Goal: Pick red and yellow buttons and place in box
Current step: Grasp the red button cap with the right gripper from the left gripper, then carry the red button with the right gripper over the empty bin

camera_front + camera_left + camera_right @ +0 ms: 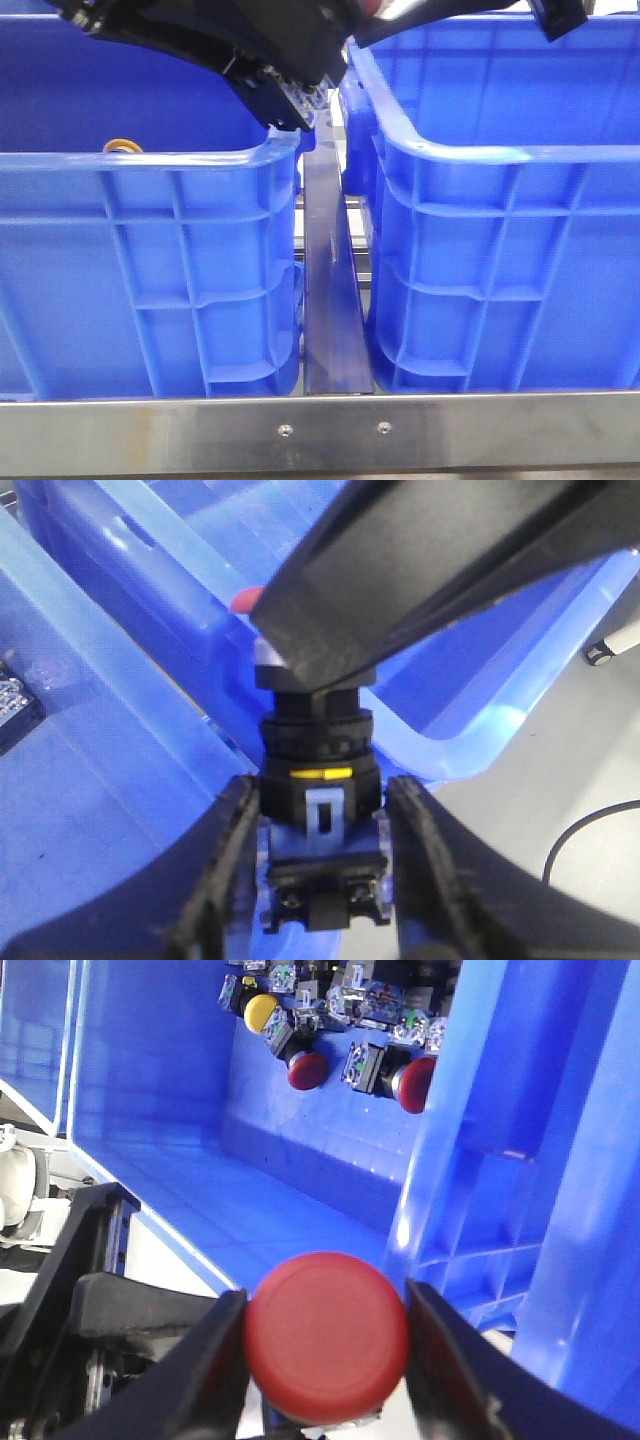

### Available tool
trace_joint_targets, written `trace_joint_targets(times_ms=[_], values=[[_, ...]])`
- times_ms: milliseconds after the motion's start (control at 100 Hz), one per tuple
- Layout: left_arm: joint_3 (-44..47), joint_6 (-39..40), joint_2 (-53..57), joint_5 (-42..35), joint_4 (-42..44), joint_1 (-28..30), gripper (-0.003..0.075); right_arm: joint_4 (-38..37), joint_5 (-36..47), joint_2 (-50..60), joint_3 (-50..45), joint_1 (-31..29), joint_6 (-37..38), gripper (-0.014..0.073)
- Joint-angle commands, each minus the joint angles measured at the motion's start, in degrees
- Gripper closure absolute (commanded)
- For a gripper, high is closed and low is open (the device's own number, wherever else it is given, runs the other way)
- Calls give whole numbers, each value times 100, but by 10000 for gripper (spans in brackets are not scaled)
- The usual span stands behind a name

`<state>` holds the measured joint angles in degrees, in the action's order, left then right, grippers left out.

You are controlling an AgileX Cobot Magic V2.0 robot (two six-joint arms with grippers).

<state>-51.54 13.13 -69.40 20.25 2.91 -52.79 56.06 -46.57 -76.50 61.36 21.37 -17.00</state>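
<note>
Left gripper [322, 852]: jaws clamped on the black body of a push button [318, 780], one finger on each side, low centre of the left wrist view; in the front view the gripper [292, 112] sits at the top centre, over the near right corner of the left crate
Button in left gripper: black ribbed barrel with a thin yellow band and a pale clip below it; its cap is mostly hidden behind the dark arm part [440, 560] crossing the upper right of the frame, but a red edge shows, so the cap is red
Right gripper [326, 1345]: jaws closed on a red button [326, 1338], its round red cap facing the camera at the bottom centre of the right wrist view and touching both fingers; in the front view only a dark piece of this arm shows at the upper right edge
Left crate [150, 270]: blue, ribbed wall, fills the left half of the front view; a small orange ring [122, 146] peeps over its near rim at the upper left
Right crate [500, 270]: blue and alike, fills the right half, just beside the left one with a narrow gap between
Loose buttons: in the right wrist view, a cluster lies at the far end of a crate floor, top centre: one yellow cap [261, 1012], two red caps [307, 1071] [416, 1084]
Metal rail [320, 432]: runs along the bottom of the front view
</note>
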Motion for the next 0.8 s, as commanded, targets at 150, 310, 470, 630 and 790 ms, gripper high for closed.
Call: trace_joint_targets(times_ms=[150,310,470,630,790], values=[[-171,21,133,-230,-16,-47,218,354,170,176,189,19,-136,392],[-171,21,133,-169,-55,-47,197,339,688,453,189,19,-768,392],[-171,21,133,-169,-55,-47,197,-279,1411,890,178,19,-833,392],[-171,21,133,-169,-55,-47,197,-1089,2080,1114,143,-2,-827,392],[-171,21,133,-169,-78,-47,197,-1326,2413,1134,-47,-283,-824,393]])
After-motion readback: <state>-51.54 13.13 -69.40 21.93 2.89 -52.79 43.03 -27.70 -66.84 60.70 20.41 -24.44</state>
